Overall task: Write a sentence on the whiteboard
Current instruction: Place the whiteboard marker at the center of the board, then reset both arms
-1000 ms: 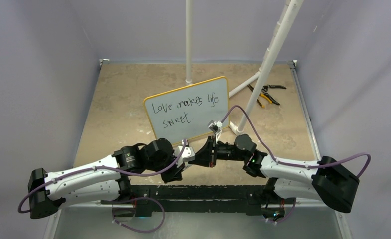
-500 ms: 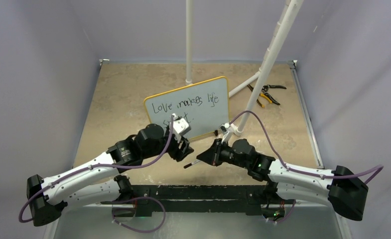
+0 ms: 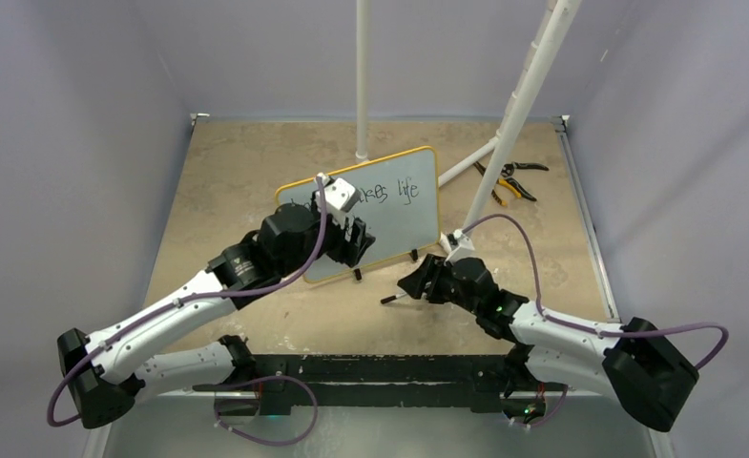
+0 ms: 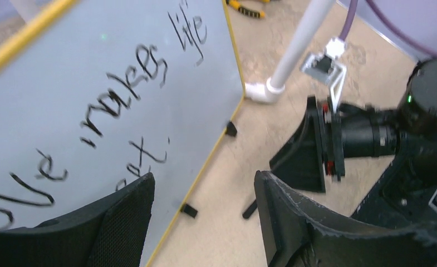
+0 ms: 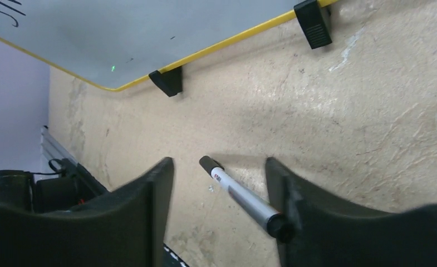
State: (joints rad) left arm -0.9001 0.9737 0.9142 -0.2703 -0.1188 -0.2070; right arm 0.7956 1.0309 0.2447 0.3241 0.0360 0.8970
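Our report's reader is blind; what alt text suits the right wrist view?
The right gripper, jaws open, frames a silver-and-black marker against the beige table. Above, the whiteboard shows its yellow lower edge and two black feet.

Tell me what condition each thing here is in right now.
whiteboard: propped on its feet, written on.
left tool: open, empty, raised near the whiteboard.
right tool: open.
marker: loose between the right tool's fingers, not gripped.
pliers: lying on the table, handles spread.

Whiteboard [image 3: 404, 221] lettering partly behind left arm [image 3: 248, 267]
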